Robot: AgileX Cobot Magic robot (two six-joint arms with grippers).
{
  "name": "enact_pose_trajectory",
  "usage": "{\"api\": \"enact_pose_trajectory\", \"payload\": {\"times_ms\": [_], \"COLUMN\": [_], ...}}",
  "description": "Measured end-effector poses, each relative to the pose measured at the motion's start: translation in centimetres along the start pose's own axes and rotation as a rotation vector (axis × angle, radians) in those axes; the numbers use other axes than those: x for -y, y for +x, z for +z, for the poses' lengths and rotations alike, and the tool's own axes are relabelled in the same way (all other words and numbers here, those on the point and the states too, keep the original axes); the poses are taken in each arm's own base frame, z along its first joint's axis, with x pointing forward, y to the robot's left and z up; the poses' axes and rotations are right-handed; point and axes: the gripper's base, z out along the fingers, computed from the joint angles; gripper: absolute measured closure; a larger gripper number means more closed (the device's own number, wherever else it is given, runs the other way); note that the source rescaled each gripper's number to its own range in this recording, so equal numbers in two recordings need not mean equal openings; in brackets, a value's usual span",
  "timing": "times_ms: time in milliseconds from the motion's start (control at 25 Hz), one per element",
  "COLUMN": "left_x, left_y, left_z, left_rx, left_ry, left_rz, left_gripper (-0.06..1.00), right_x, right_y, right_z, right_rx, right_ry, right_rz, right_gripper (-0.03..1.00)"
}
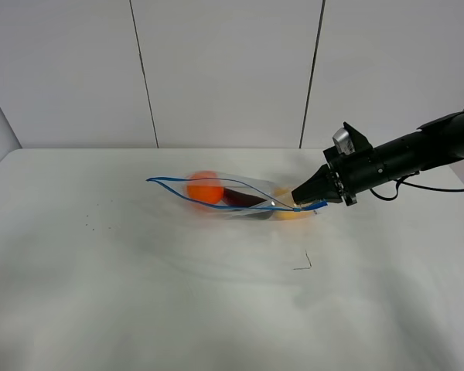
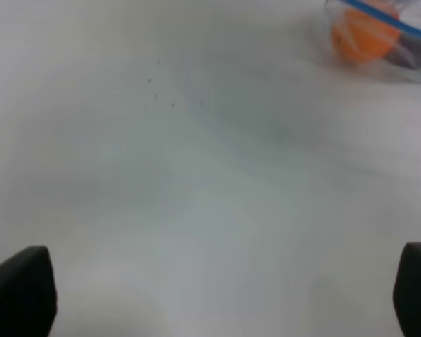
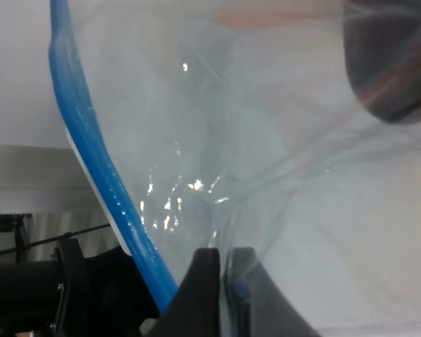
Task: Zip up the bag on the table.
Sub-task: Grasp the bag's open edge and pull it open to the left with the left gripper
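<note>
Blue zipper strip gaped on the bag lying mid-tabletop. The right pincer was clamped shut on the bag's end nearest its arm. The left pincer hung wide open, empty, well apart. With the far end unheld, pulling would likely drag the bag rather than seal it. Counted: one bag, two pincers, one orange fruit.

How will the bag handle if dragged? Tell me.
Likely floppy: the bag is thin clear film, creased where the right claw pinches its zipper end. The round orange produce inside may roll, shifting weight. It probably slides easily on the smooth table.
</note>
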Motion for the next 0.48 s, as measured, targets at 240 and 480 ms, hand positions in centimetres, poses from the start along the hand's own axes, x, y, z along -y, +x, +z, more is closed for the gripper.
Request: {"api": "enact_pose_trajectory", "payload": {"times_ms": [240, 480], "left_x": [0.3, 0.8], "left_y": [-7.6, -15.9], "left_z": [2.9, 8.2], "left_rx": [0.002, -0.047], "left_ry": [0.065, 0.182], "left_rz": [0.041, 0.126], "left_gripper": [-0.03, -0.01], "right_x": [0.0, 0.0], "right_y": [0.0, 0.0], "right_z": [0.0, 0.0], "right_rx": [-0.002, -0.005], "right_ry": [0.001, 0.003], "right_rz": [0.017, 0.025], "right_gripper": [0.97, 0.97]}}
